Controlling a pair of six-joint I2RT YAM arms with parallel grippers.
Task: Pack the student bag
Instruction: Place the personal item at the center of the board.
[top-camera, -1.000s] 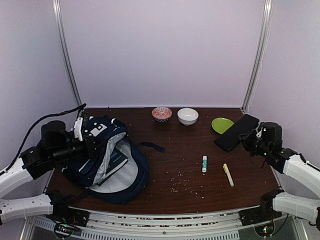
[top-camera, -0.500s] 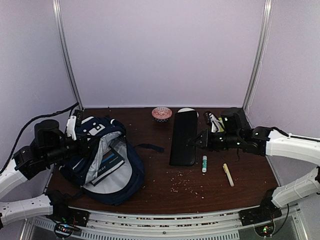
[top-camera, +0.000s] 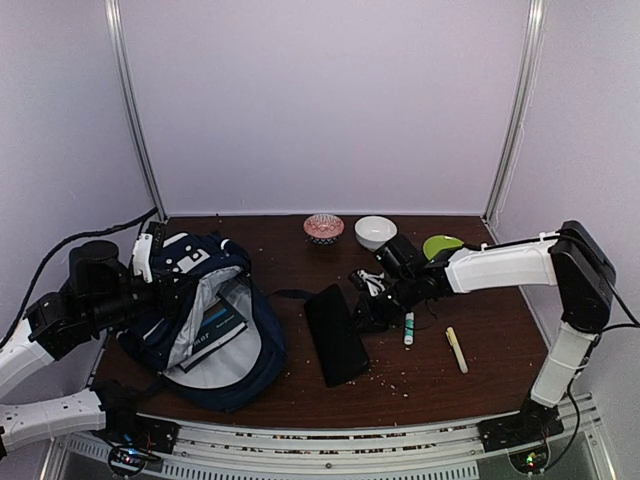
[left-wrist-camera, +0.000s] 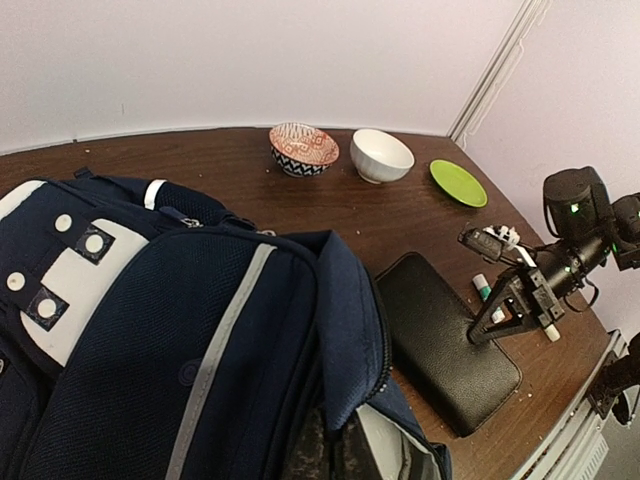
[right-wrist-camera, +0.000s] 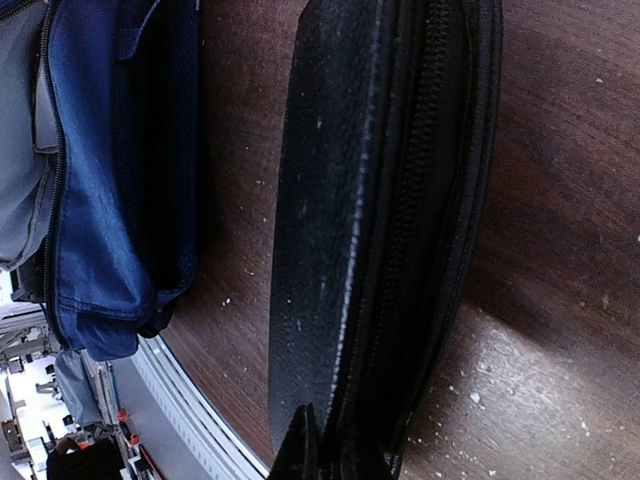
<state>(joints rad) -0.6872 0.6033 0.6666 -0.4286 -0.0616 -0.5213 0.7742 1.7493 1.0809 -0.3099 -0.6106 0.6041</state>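
Two clamped: left tool (left-wrist-camera: 334, 452) on student bag (top-camera: 182, 256) rim, right tool (top-camera: 366, 309) on black case (top-camera: 336, 346) alongside.

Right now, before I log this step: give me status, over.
Left claw shut on student bag, holding its mouth open. Right claw shut on black case, just short of the bag. Book inside the opening.

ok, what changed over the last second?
The right tool, shut on the black case, carried it leftward from the right edge of the table to beside the student bag. Much as before: left tool gripping the bag's opening, patterned bowl, white bowl, green plate, glue stick, yellow stick.
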